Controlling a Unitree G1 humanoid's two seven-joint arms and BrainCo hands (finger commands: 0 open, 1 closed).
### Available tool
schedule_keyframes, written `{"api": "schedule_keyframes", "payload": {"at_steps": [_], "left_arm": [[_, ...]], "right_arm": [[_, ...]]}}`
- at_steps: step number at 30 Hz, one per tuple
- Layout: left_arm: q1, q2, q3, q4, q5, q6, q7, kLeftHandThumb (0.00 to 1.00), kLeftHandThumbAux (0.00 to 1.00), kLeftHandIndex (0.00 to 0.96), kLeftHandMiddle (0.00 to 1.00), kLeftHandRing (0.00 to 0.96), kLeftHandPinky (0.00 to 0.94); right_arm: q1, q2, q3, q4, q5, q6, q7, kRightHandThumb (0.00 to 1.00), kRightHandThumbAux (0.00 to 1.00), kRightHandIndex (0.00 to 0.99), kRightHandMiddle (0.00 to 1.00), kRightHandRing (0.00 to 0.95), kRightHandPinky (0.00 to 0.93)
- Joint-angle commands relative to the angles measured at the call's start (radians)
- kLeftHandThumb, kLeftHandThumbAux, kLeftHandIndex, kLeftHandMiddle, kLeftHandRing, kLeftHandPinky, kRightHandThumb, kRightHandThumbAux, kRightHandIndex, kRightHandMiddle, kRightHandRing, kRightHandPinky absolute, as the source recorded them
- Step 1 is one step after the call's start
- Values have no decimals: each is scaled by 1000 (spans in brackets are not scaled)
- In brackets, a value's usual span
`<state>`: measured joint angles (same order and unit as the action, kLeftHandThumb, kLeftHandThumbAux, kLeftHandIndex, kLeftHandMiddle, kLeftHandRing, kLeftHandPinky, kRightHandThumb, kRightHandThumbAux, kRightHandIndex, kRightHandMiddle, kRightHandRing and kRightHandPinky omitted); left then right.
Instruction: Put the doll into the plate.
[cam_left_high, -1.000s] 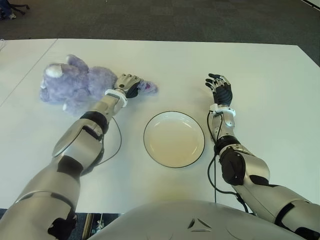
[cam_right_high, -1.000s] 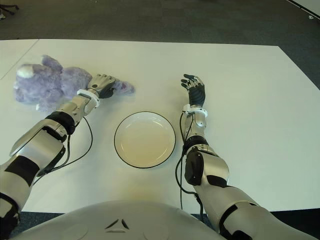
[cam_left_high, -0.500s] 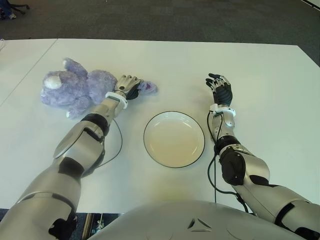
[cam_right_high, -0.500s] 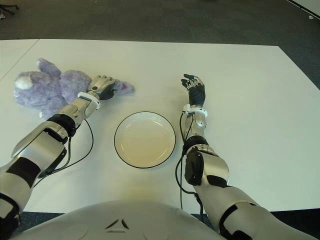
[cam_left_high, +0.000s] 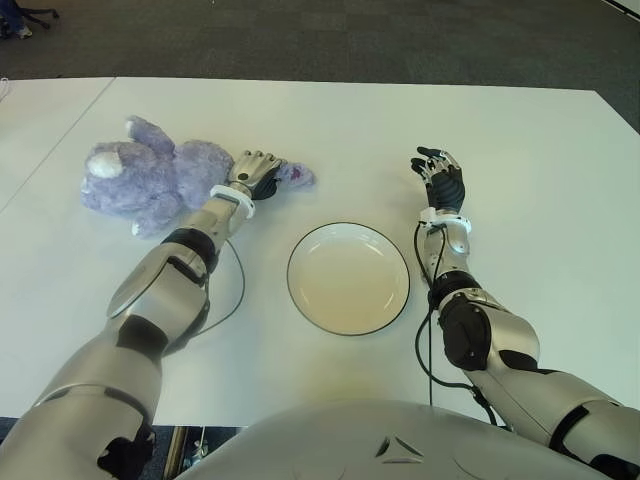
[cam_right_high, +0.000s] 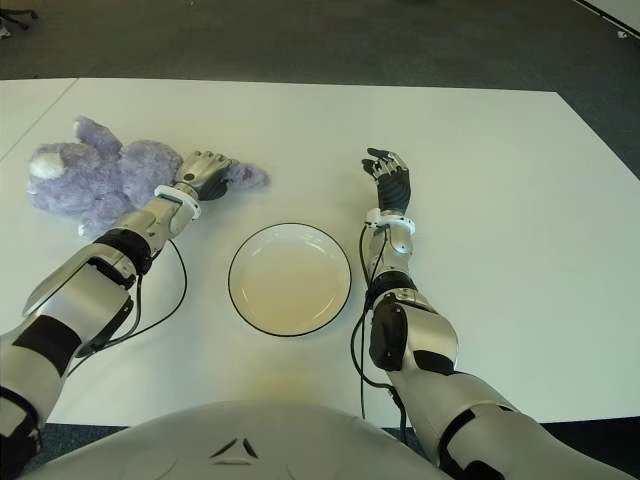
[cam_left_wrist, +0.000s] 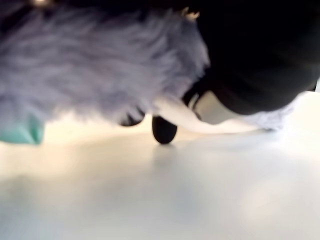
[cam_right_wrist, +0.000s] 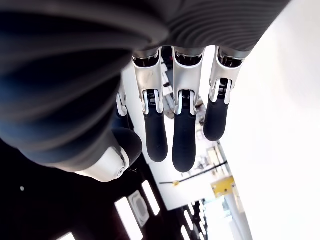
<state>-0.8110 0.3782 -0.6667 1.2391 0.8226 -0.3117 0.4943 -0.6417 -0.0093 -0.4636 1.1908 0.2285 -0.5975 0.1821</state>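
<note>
A fluffy purple doll (cam_left_high: 150, 180), a teddy bear, lies on the white table (cam_left_high: 520, 150) at the far left, its head to the left and one foot (cam_left_high: 298, 176) pointing right. My left hand (cam_left_high: 258, 168) is curled over the doll's leg beside that foot. In the left wrist view purple fur (cam_left_wrist: 90, 65) presses against the palm, and a dark fingertip (cam_left_wrist: 164, 131) touches the table. The white plate (cam_left_high: 348, 228) with a dark rim sits in the middle, nearer to me and right of the doll, with nothing in it. My right hand (cam_left_high: 440, 178) shows right of the plate, its fingers (cam_right_wrist: 184, 145) spread.
A black cable (cam_left_high: 235, 290) loops on the table beside my left forearm, close to the plate's left rim. Another cable (cam_left_high: 420, 340) runs along my right arm. Dark carpet (cam_left_high: 330, 40) lies beyond the table's far edge.
The doll has swung round under my left hand: its head dropped lower and an ear now sticks up. Since half a second ago nothing has moved. The right hand stayed still.
</note>
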Motion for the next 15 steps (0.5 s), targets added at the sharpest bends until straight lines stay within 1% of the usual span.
{"api": "schedule_keyframes", "payload": {"at_steps": [1,3,6,7,10,13,15], "left_arm": [[24,11,18,2,-10,-23,45,731,698,441,823,810,819],[21,23,22,-28,-10,-36,52,731,697,441,826,812,825],[27,46,29,-110,-3,-49,64,732,697,441,830,816,827],[30,53,33,-136,0,-52,67,732,697,441,833,817,807],[54,89,53,-253,9,-74,100,732,698,440,833,816,823],[79,113,69,-352,15,-78,109,731,698,440,834,819,834],[99,135,83,-452,25,-75,111,733,698,440,835,825,848]], "right_arm": [[263,63,-35,142,27,98,-28,733,730,419,338,398,343],[262,62,-36,142,29,100,-29,733,729,419,337,395,339],[262,61,-36,142,28,101,-30,733,729,419,335,394,336],[262,61,-35,142,28,101,-29,733,729,419,333,392,336],[263,60,-34,142,26,101,-30,732,729,420,331,374,322],[263,59,-33,142,25,103,-30,731,729,420,332,366,319],[263,57,-30,142,22,103,-33,729,729,420,336,364,329]]}}
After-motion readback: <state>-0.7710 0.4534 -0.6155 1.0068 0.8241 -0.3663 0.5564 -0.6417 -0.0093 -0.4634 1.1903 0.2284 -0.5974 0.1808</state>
